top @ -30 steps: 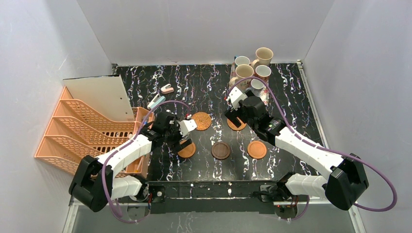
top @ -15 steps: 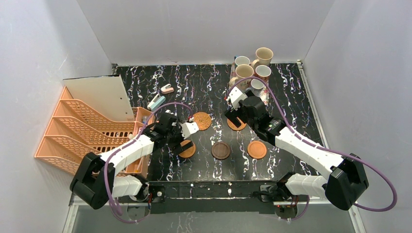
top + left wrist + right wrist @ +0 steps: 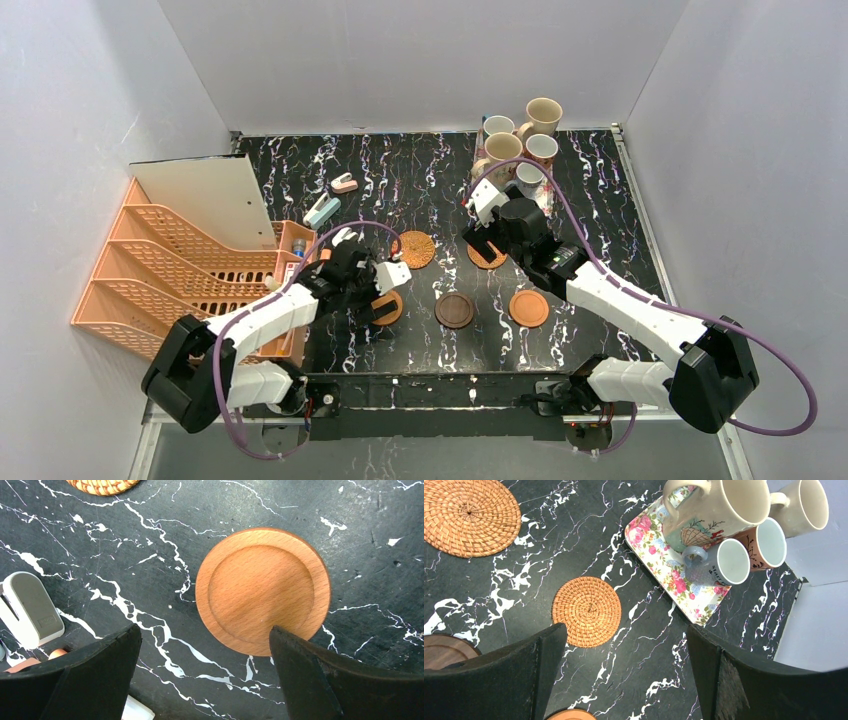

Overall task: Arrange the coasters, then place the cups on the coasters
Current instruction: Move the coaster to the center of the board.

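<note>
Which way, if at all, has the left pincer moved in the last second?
Yes. The left pincer has drawn away from the woven coaster beside it, toward the near edge of the table.

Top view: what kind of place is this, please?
Probably a robot test booth, not a home: plain white walls box in a marble-patterned table, with the left arm and right arm bolted at its edge.
</note>
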{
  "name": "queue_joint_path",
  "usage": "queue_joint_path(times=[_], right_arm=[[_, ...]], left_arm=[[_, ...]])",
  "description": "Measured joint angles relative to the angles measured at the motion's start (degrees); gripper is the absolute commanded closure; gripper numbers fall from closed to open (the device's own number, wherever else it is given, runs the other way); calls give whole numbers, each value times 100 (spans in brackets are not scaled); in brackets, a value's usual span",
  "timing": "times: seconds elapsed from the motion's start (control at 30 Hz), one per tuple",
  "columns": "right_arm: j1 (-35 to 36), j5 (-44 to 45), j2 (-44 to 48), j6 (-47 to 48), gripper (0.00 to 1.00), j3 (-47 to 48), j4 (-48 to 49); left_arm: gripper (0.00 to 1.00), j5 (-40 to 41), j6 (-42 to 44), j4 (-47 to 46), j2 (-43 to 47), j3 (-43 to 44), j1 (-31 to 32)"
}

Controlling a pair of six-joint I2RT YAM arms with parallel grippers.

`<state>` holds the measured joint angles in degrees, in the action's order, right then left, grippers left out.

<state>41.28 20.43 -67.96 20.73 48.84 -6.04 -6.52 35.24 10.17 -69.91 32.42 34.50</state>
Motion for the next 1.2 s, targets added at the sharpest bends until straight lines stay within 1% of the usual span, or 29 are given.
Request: queue_joint_path(times=[0.53,0.8,1.0,1.2], right_arm=[[0,0,0,0,2,0,0],[0,2,0,0,2,0,0],[0,131,-4,0,2,0,13],[-50,684,-116,-90,2,0,162]], left_arm=[[2,13,76,396,267,-68,61],[2,280,-151,24,393,-83,61],[2,284,-295,26,715,157,61],[2,457,-435,76,1357,260,61]])
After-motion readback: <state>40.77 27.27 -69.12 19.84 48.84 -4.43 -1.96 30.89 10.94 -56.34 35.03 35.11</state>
